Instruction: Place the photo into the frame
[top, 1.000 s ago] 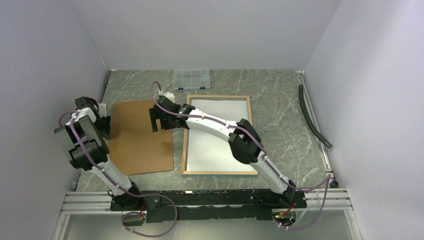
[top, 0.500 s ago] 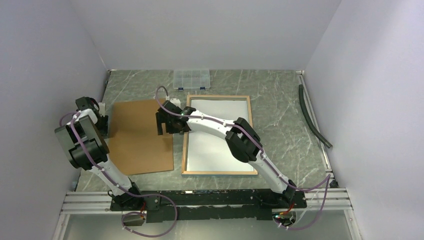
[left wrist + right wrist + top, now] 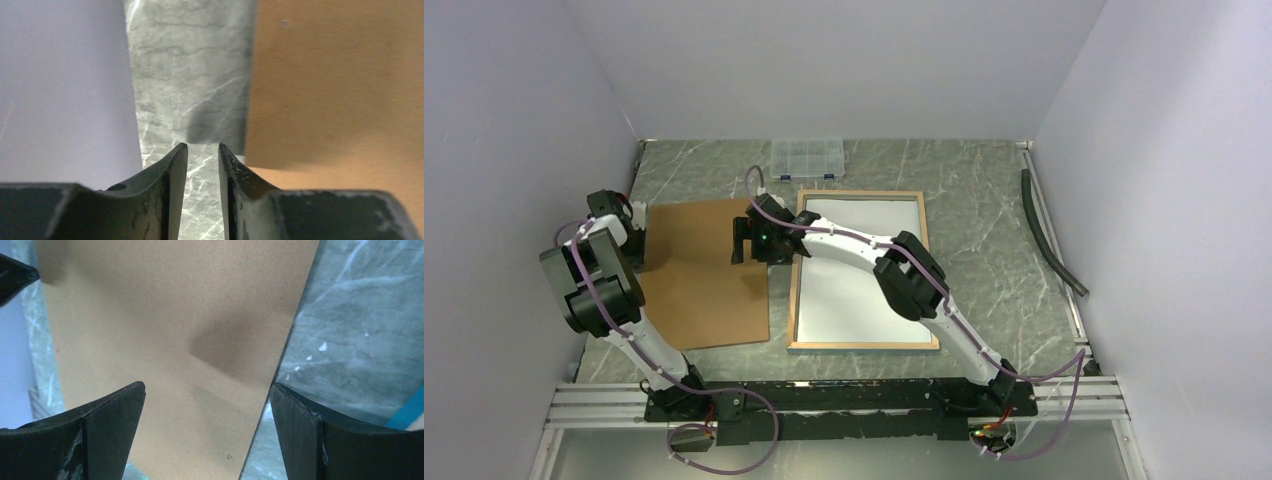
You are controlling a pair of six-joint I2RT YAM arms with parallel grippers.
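Note:
The frame (image 3: 859,346) lies flat mid-table with its light wood back up; a strip of its blue edge (image 3: 412,410) shows in the right wrist view. A white sheet, the photo (image 3: 844,300), fills the frame's opening, picture side hidden. Left of the frame lies the brown backing board (image 3: 704,275). My right gripper (image 3: 742,240) hangs wide open over the board's right edge (image 3: 280,365), holding nothing. My left gripper (image 3: 634,255) is at the board's left edge (image 3: 247,100). Its jaws (image 3: 202,146) stand a narrow gap apart over bare table.
A clear plastic compartment box (image 3: 806,158) sits at the back, just beyond the frame. A black hose (image 3: 1049,240) runs along the right side. The left wall (image 3: 60,90) stands close beside the left gripper. An aluminium rail (image 3: 824,405) carries the arm bases.
The left jaws have narrowed and that wrist has shifted slightly toward the board. The right wrist came down a little at the board's right edge, jaws still wide.

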